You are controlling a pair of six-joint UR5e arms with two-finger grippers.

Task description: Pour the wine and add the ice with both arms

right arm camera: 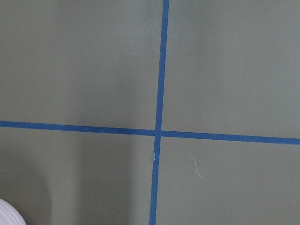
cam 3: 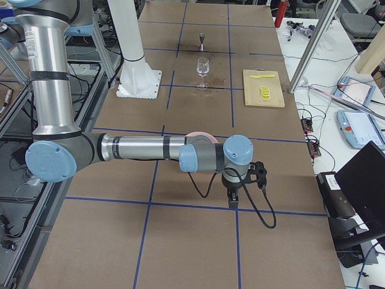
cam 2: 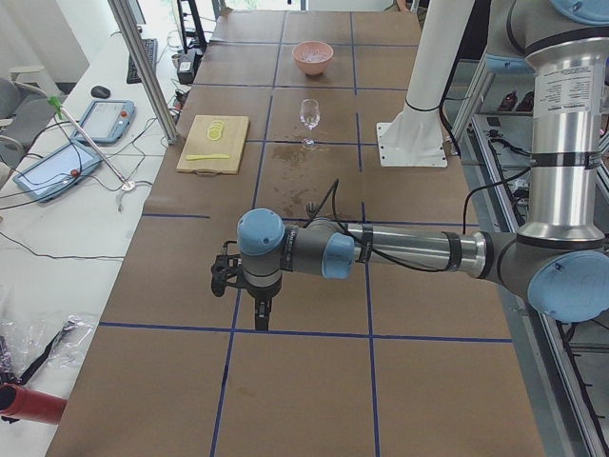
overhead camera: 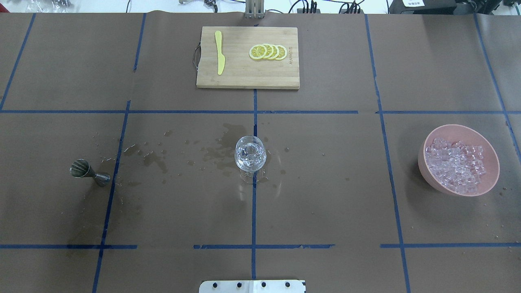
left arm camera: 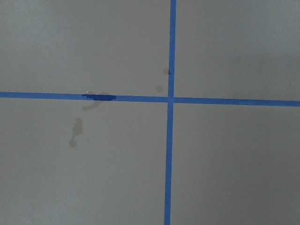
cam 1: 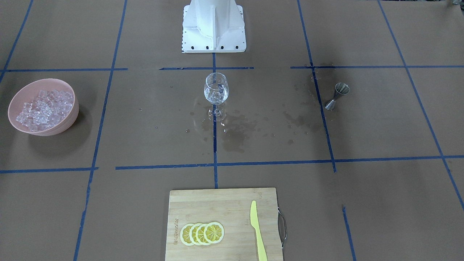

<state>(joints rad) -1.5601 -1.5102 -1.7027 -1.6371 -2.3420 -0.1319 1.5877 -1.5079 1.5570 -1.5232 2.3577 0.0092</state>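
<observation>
I see a bamboo cutting board (cam 1: 217, 203) on the surface (cam 1: 380, 119), carrying four overlapped lemon slices (cam 1: 202, 233) and a yellow knife (cam 1: 258, 232). A steel jigger (cam 1: 337, 96) stands well apart.

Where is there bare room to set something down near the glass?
Widest free patch: between the wine glass and the pink bowl of ice, mostly dry paper. Also free: the squares flanking the cutting board. Between the glass and the jigger is bare but wet-stained, so less usable. Nowhere crowded.
</observation>
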